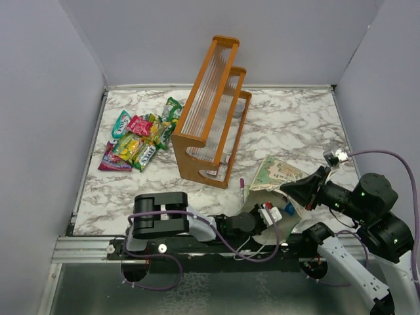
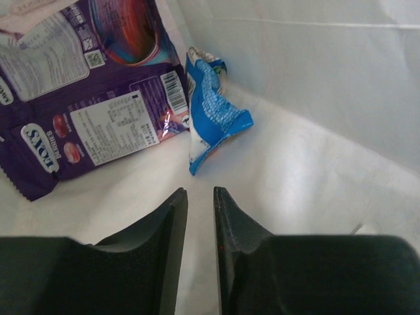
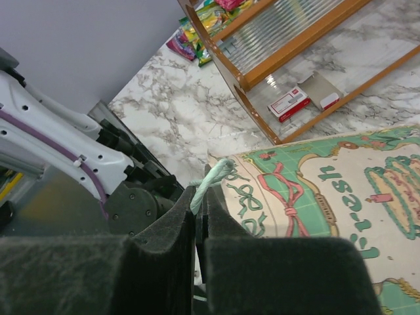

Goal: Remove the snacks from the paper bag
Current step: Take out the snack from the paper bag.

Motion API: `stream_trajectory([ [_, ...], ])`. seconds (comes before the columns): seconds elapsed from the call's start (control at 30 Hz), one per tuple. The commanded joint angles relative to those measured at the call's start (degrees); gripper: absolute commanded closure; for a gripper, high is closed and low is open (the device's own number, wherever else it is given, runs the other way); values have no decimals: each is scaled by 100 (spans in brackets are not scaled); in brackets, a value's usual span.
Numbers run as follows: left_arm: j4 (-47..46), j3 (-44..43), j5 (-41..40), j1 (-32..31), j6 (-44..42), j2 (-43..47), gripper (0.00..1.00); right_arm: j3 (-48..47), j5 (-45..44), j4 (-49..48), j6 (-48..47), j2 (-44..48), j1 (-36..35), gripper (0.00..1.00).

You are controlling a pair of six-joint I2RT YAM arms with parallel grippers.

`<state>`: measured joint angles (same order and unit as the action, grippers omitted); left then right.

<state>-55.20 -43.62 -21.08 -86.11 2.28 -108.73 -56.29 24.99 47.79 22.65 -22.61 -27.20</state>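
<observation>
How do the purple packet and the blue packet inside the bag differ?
The purple packet is the bigger one; the blue packet is small. The purple packet lies flat with its printed label up, while the blue packet is crumpled and stands tilted near a wall of the paper bag. Both are shiny and lie inside the bag, ahead of the left hand, which touches neither.
</observation>
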Motion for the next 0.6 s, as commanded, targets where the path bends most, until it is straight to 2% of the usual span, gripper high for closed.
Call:
stream_trajectory([
  [0.0, -182, -375, 346, 63, -150, -333, 71, 4, 219, -289, -85, -111, -22, 98],
  [0.2, -300, -555, 652, 76, -590, -587, 56, -42, 182, -220, -175, -185, -22, 98],
  [0.37, -173, -771, 380, 76, -803, -715, 54, 18, 102, -240, -162, -208, -22, 98],
  [0.5, -126, -694, 258, 84, -785, -489, 56, -43, -10, -218, -178, -299, -21, 98],
  [0.57, 241, -748, 254, 85, -717, -317, 59, -116, -162, -165, -196, -354, -22, 98],
])
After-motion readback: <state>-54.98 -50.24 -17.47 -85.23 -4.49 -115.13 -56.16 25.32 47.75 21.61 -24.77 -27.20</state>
